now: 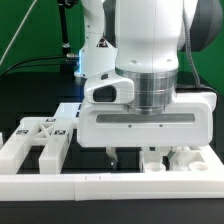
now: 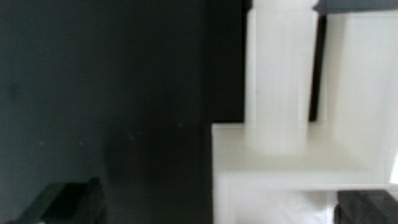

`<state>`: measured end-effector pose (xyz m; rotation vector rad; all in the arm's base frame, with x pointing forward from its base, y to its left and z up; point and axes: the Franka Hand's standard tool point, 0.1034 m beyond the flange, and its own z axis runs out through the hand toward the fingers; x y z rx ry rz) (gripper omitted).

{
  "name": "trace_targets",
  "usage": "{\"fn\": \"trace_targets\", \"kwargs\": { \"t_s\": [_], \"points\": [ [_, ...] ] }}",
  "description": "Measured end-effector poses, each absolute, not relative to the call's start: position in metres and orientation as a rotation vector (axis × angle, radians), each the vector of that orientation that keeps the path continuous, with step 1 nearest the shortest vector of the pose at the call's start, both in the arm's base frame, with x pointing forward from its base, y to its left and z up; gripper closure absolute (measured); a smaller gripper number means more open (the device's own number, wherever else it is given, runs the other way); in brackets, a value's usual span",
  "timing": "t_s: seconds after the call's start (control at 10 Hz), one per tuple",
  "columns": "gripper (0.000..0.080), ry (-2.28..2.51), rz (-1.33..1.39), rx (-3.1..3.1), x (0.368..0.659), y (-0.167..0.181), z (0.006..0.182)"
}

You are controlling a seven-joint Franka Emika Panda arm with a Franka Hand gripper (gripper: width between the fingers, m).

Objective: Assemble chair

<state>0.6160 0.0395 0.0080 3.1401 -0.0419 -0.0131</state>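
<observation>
The chair pieces (image 1: 30,140) look like matte white plastic, smooth-faced, their tags (image 1: 42,128) flat black-and-white print. The border rail (image 1: 60,186) has the same dull white finish. The table (image 2: 107,110) is black and smooth, with a faint sheen. The arm casing (image 1: 150,35) is glossier white plastic — its ring (image 1: 150,92) seems brushed metal, though the view is coarse.

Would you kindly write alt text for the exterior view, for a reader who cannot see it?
A white robot gripper, jaws open, hangs low among white tagged chair pieces on a black table, behind a long white rail.
</observation>
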Motion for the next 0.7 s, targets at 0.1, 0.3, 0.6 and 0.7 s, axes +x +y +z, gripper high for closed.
{"fn": "trace_targets", "kwargs": {
  "t_s": [0.1,0.3,0.6,0.7],
  "points": [
    [0.0152,-0.042,-0.013,3.14,0.616,0.039,0.008],
    [0.0151,-0.005,0.004,3.146,0.615,0.036,0.024],
    [0.0151,0.046,-0.052,3.151,0.583,0.031,0.059],
    [0.0151,0.055,-0.067,3.152,0.578,0.035,0.062]
  ]
}}
